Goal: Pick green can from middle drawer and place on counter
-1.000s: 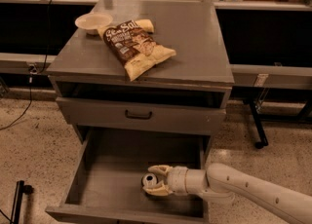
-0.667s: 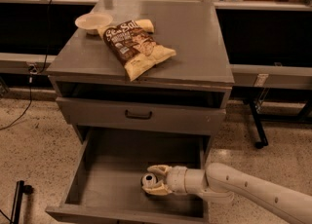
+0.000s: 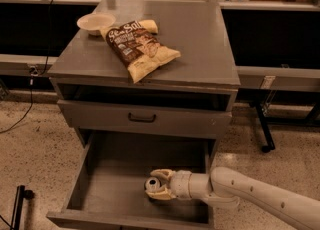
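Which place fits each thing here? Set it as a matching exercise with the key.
1 green can
2 chip bag
3 bowl
4 gripper

A back-left corner of the counter
B closed around the can
C floor of the middle drawer
D lying flat, mid-counter

Pairs: 1-C, 2-D, 3-A, 4-B.
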You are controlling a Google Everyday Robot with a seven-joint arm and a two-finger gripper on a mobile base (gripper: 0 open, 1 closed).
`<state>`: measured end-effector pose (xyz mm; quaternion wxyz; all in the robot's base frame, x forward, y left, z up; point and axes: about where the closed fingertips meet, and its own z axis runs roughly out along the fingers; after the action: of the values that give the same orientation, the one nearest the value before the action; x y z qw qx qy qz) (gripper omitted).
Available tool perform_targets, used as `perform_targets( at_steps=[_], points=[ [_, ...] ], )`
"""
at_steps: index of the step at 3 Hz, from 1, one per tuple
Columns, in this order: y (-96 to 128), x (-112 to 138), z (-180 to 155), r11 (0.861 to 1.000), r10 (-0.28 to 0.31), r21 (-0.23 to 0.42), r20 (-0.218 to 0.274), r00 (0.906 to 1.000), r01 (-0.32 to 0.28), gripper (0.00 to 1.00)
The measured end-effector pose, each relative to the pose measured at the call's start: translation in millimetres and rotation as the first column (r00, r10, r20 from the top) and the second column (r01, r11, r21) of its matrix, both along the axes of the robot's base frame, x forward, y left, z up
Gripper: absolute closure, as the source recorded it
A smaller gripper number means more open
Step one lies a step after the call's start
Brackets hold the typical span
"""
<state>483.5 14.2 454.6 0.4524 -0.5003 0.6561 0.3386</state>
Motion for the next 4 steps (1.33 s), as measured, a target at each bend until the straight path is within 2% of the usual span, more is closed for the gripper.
perform_targets(
  at_steps=[1,2,4],
  points=[
    [0.3,-0.2,0.1,1.000,0.002,-0.001,0.000,1.0000,-0.002,1.00],
    [2.1,-0.7,0.1,1.000,0.005,0.000,-0.001,1.0000,-0.005,0.83],
    [5.6,-1.7,0.3,1.000,0.011,0.003,-0.002,0.9999,-0.011,0.37]
  ],
)
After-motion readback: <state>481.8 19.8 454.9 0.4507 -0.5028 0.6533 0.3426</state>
